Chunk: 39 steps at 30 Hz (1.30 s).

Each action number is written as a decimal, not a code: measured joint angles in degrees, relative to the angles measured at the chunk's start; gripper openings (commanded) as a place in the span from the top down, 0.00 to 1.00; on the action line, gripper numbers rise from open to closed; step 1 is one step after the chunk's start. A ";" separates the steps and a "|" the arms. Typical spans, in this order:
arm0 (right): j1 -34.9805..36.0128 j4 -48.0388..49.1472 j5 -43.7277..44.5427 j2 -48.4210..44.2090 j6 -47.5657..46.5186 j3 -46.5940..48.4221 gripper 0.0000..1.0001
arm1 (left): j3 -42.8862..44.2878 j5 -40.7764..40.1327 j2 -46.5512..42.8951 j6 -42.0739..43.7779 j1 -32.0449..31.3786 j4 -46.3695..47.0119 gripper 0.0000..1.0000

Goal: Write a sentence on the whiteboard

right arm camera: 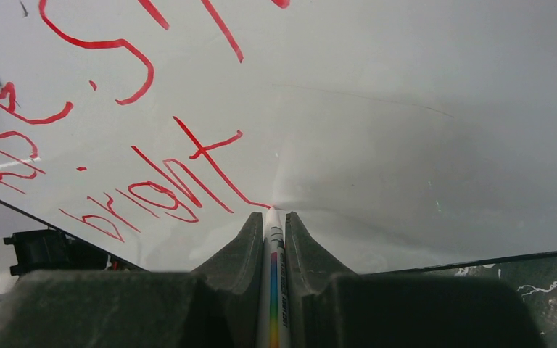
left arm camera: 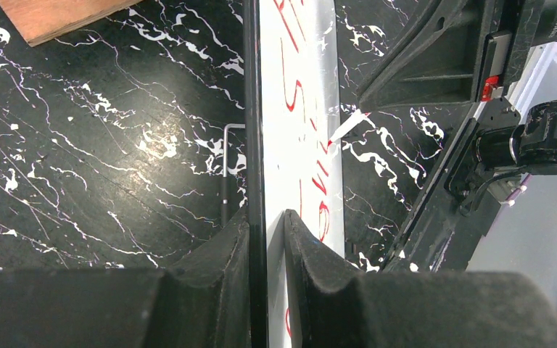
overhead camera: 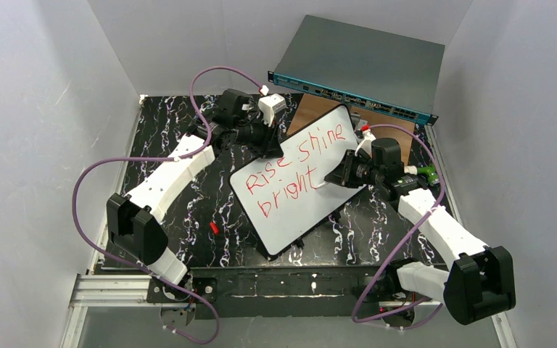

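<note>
Outstretched left arm's fingers [left arm camera: 214,290] clamp the glossy white whiteboard [overhead camera: 312,212] by its edge; bent right arm's fingers [right arm camera: 236,254] pinch a white marker [right arm camera: 275,283] onto it.

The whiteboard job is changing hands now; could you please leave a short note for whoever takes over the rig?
Left gripper: shut on the edge of the whiteboard, steadying it.
Right gripper: shut on the marker, tip touching the board at the tail of the last t.
Done: the sentence reads "Rise shine bright" in two red lines.
Left: probably just lift the marker away.
</note>
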 measured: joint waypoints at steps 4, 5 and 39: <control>0.00 -1.05 0.96 -0.02 -0.66 0.02 0.99 | -0.15 0.00 -0.04 0.00 0.00 0.15 1.00; 0.00 -1.27 1.14 -0.02 -0.79 0.07 0.99 | -0.17 -0.02 -0.09 0.00 0.00 0.17 1.00; 0.00 -4.48 5.20 -4.85 -1.88 6.60 0.99 | -0.83 0.46 -0.98 0.02 -0.17 0.59 1.00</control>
